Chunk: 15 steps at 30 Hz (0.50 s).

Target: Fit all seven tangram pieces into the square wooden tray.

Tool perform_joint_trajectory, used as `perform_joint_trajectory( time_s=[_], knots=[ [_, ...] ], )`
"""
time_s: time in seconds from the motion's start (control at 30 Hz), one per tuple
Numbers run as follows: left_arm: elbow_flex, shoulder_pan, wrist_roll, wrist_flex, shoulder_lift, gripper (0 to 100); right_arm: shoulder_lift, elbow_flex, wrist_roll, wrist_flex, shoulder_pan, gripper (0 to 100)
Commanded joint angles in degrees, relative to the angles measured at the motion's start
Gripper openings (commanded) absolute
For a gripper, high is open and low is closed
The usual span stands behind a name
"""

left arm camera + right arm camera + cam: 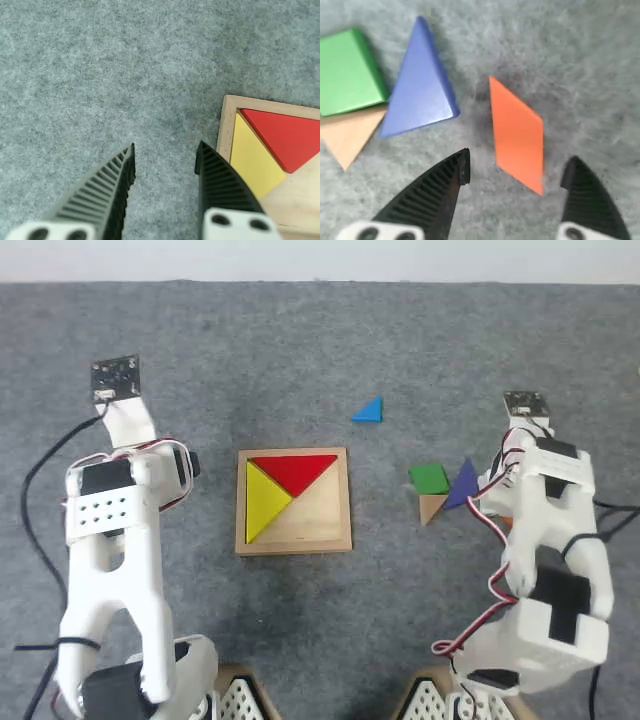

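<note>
Square wooden tray (315,523) sits mid-worktop (300,350), holding the red triangle (293,472) and yellow triangle (262,502). Left claw (166,147) hangs parted and empty beside the tray's edge. Right claw (519,157) stands wide and empty over the orange parallelogram (516,135), near the dark blue triangle (417,90), green square (347,70) and tan triangle (347,132). The light blue triangle (368,411) lies apart beyond the tray.

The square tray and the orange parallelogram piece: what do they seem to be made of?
The square tray looks like bare, pale wood: even tan, matte, with a raised rim. The orange parallelogram piece has a flat, opaque, matte coat of colour; painted wood seems likely, but plastic cannot be ruled out.
</note>
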Motion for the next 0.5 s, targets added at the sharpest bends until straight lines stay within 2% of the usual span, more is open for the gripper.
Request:
perform_joint_trajectory(
  time_s=[0.0, 0.13, 0.33, 0.47],
  knots=[
    [-0.4, 0.18, 0.44, -0.79, -0.97, 20, 1.89, -3.87, -0.97, -1.8, -0.84, 35.5],
    [-0.4, 0.18, 0.44, -0.79, -0.97, 20, 7.52, -7.74, -1.32, -1.54, -0.57, 34.0],
    [-0.4, 0.18, 0.44, -0.79, -0.88, 20, 9.71, -9.32, -0.97, -1.54, -0.66, 8.5],
    [0.57, 0.26, 0.53, -1.05, -0.97, 20, 9.71, -9.41, -1.58, -1.36, -0.57, 6.5]
  ],
)
